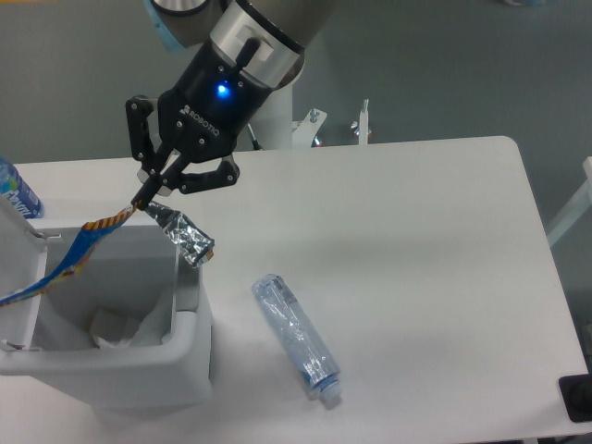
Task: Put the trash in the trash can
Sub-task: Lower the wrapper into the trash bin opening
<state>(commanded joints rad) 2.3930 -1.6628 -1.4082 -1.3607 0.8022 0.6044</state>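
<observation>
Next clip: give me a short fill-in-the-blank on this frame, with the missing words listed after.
1. The gripper is shut on the snack ____.
2. The wrapper hangs over the open white trash ____.
3. The crushed clear bottle lies on the ____, outside the trash can.
4. A bottle with a ____ label stands behind the bin's raised lid.

Missing words: wrapper; can; table; blue

Reached down and leftward from the upper middle of the view, with the arm (254, 37) foreshortened and a blue light lit on the wrist. Carried the gripper (148, 191) high at the left, fingers (139, 139) angled down and to the left, pinched together at the tips on the snack wrapper (65, 264).
</observation>
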